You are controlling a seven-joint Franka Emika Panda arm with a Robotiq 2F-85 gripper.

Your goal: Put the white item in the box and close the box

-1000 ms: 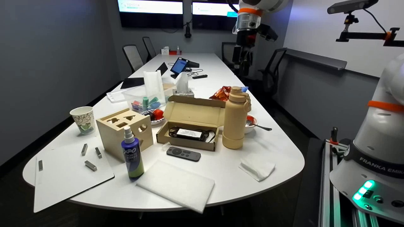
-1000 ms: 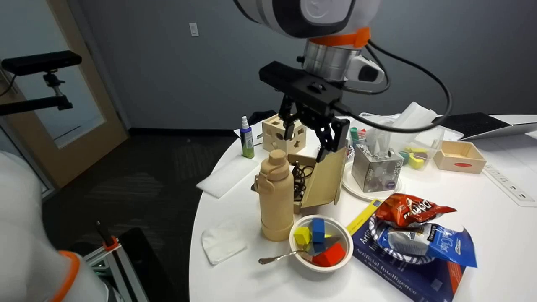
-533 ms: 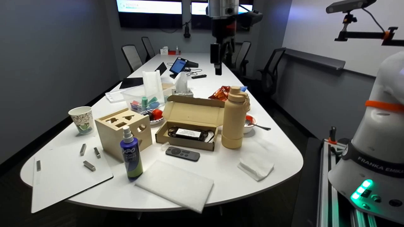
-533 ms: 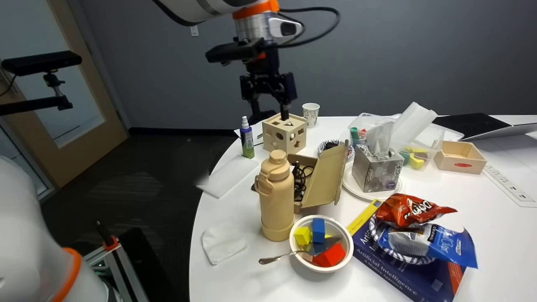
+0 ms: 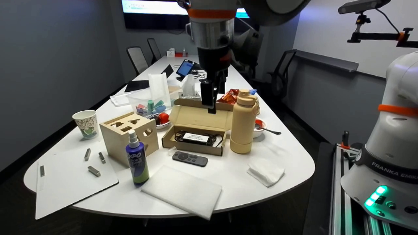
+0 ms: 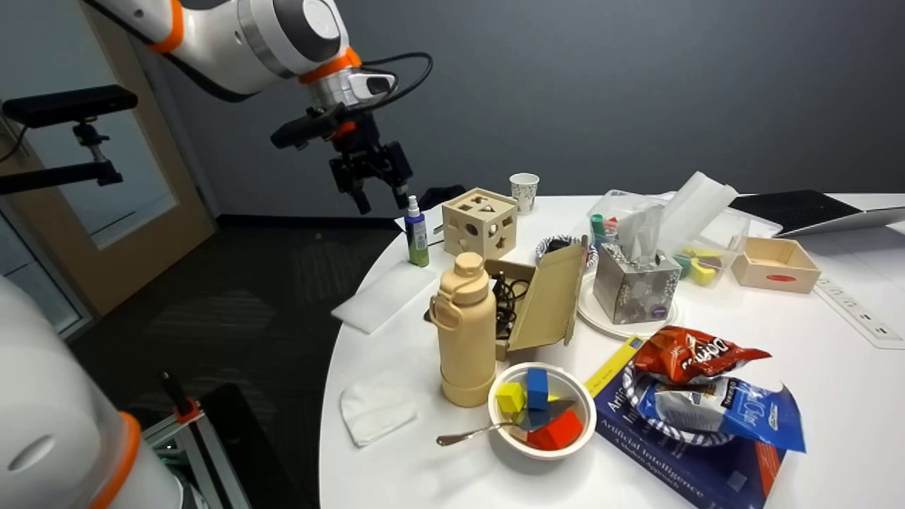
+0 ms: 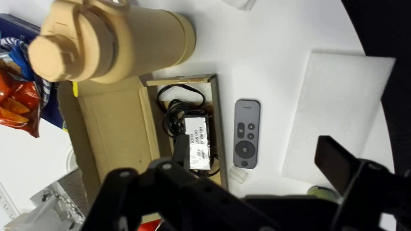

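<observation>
We count four grey metallic bars (image 5: 93, 171); two glossy snack bags (image 6: 696, 352) (red, blue); one shallow brown cardboard box (image 5: 192, 148); one flat white rectangular pad (image 5: 183, 191); one tall tan bottle (image 5: 241, 125).

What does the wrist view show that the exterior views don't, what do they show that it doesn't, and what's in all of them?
Only the wrist view: readable print, such as DO NOT, on the white label in the cardboard box.

Only the exterior views: the paper cup and wooden cube, in both exterior views, and the robot's base, in an exterior view.

All share: the white pad, the open cardboard box, the tan bottle and the gripper, its jaws apart.
</observation>
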